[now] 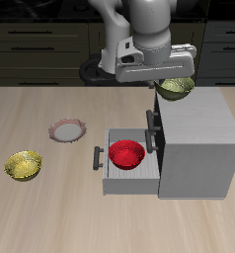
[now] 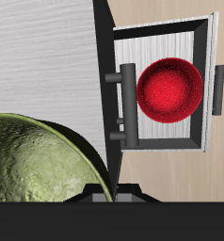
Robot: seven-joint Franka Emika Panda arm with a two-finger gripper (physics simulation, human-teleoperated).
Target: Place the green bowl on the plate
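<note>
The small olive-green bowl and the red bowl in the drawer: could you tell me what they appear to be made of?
The small olive-green bowl looks like glazed ceramic: mottled, patterned surface with a soft sheen. The red bowl looks like glossy plastic or glazed ceramic: even colour, bright highlight. Being renders, neither is certain.

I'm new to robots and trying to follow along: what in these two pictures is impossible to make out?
- Claw: in the exterior view the arm's body hides it; in the wrist view only its fingertips show, closed on the green bowl's rim.
- Green bowl: partly behind the arm in the exterior view; cut off by the frame edge in the wrist view.
- Plate: only a sliver at the wrist view's edge.
- Drawer: the red bowl covers part of its floor.
</note>
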